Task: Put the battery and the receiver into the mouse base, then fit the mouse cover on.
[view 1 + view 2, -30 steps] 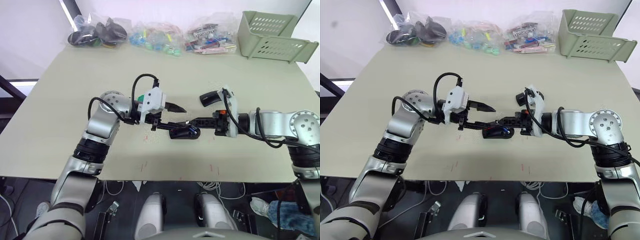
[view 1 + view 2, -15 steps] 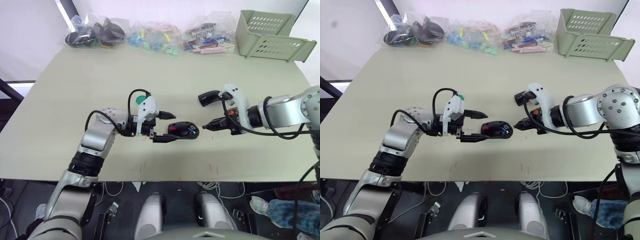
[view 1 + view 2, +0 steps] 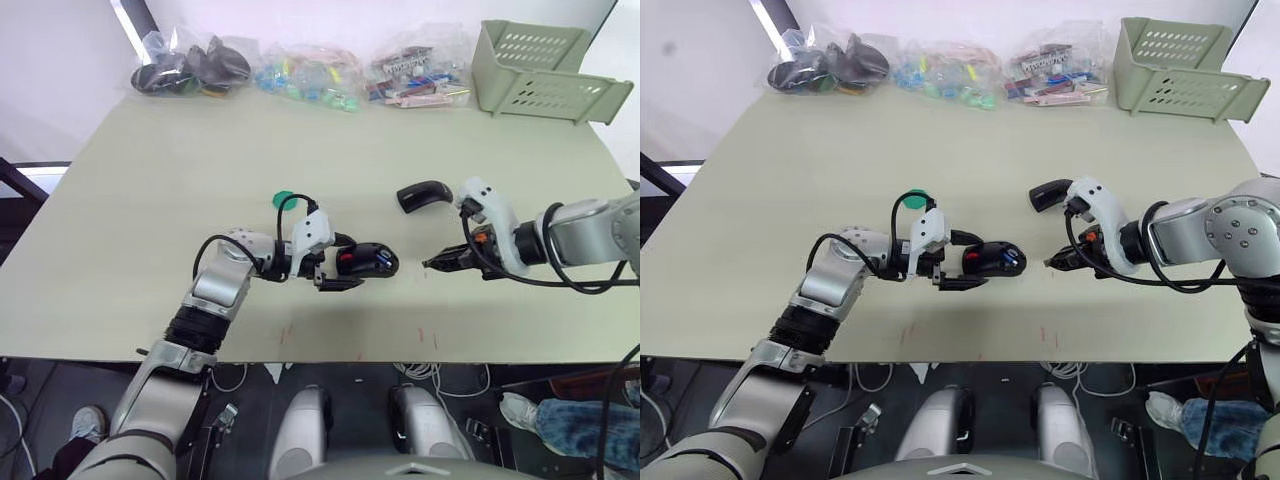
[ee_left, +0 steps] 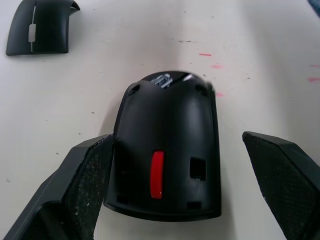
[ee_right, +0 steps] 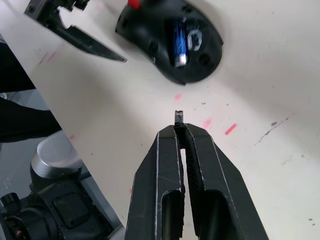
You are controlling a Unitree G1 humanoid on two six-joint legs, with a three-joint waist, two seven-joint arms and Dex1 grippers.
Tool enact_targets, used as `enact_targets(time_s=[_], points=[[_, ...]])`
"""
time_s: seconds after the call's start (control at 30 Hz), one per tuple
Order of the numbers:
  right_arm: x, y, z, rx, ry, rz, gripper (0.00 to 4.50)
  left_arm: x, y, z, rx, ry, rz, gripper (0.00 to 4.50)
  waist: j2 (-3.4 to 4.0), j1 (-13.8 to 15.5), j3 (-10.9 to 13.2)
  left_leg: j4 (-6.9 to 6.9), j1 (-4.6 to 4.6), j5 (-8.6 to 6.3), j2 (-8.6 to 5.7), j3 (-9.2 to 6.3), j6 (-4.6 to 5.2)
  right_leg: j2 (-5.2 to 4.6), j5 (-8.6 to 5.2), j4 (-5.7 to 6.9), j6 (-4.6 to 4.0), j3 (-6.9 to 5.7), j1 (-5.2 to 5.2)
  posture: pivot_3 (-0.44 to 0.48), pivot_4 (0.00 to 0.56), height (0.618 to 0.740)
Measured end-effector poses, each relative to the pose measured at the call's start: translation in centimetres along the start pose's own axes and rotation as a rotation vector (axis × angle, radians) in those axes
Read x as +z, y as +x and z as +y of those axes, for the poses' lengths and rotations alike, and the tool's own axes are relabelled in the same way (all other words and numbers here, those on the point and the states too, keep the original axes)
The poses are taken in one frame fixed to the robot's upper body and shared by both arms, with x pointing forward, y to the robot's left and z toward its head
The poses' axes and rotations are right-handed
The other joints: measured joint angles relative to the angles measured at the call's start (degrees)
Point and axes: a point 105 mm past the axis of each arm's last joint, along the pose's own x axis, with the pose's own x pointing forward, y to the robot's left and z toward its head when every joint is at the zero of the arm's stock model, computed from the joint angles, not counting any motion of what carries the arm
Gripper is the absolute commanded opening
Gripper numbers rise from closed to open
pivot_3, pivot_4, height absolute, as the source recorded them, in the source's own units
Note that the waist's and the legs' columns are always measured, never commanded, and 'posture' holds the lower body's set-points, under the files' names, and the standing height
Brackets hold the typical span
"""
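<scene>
The mouse base (image 3: 366,260) is seen lying on the table (image 3: 150,190) near its front edge, between the two grippers, with its red mark turned toward the left gripper (image 4: 170,200). The blue battery (image 5: 178,44) is seated in the open bay at the far end of the base. The left gripper is spread open around the near end of the base; one finger (image 4: 85,185) is seen touching its side, while the other stands clear of it. The right gripper (image 5: 181,131) is held beside the base, apart from it, and its fingers are pinched together on the tiny dark receiver (image 5: 179,117), which sticks out past the tips. The mouse cover (image 3: 424,195) is seen further back on the table, near the right arm. Along the far edge, bags of small parts (image 3: 300,75) and a pale green basket (image 3: 545,75) are set.
</scene>
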Motion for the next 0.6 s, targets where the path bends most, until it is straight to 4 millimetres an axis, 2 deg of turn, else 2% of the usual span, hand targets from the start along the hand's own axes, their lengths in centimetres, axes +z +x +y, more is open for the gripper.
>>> enact_targets(time_s=[0.37, 0.6], points=[[-0.2, -1.0, 0.1, -0.021, -0.009, -0.036, 0.00, 0.7, 1.3, 0.0, -0.043, 0.031, -0.029, 4.39, 0.00, 0.59, -0.01, 0.02, -0.01, 0.00, -0.02, -0.01, 0.00, 0.00, 0.00, 0.02, 0.00, 0.01, 0.00, 0.000, 0.150, 0.740], [-0.6, -0.7, 0.2, -0.013, -0.001, -0.022, 0.00, 0.6, 1.2, 0.0, -0.061, 0.031, -0.023, 4.39, 0.00, 0.38, -0.01, 0.00, 0.02, 0.00, 0.00, -0.04, 0.00, 0.14, 0.00, 0.06, -0.01, 0.01, -0.02, 0.000, 0.150, 0.740]])
